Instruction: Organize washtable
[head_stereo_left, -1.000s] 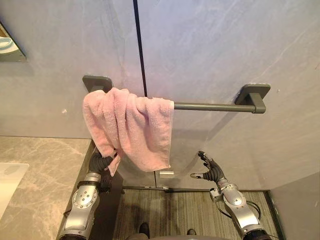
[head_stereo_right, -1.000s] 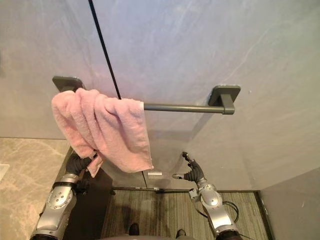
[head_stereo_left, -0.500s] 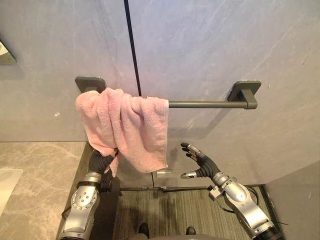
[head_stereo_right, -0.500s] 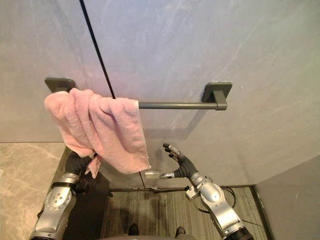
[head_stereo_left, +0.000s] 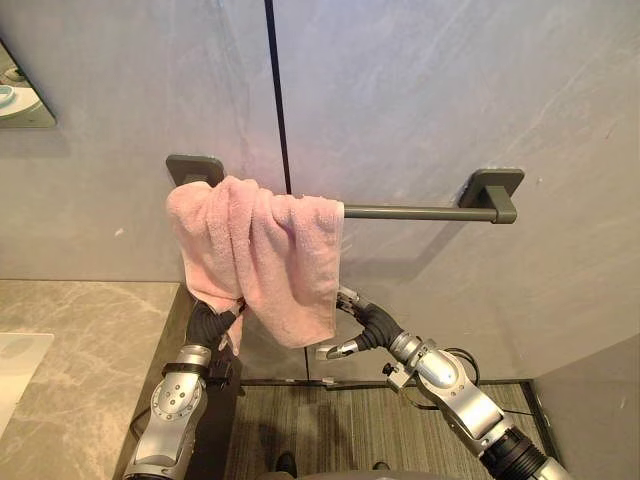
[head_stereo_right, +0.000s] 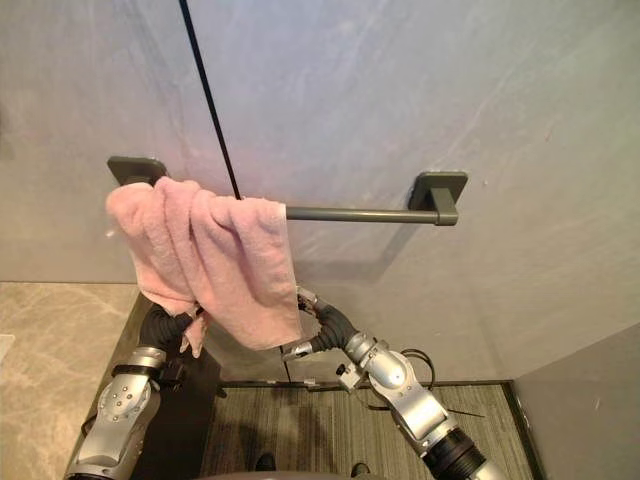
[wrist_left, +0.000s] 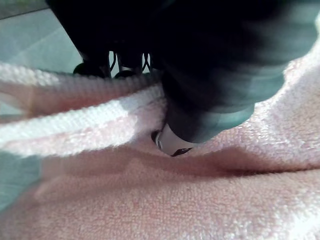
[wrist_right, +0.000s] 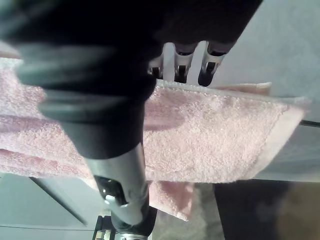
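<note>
Rail with bunched pink towel, two hands at its lower edge.
Grey wall; marble desk low on the left. Rail runs left to right, bare along its right half. Towel draped crumpled over the rail's left end, hanging downward. Right hand at the towel's lower right edge, thumb spread from straight fingers with the hem between them, not pinched. Left hand under the lower left corner, fingers buried in cloth; its grip cannot be told. Free rail lies rightward, so the right hand is likely better placed to spread the towel.

grey wall, dark wall seam, striped floor
</note>
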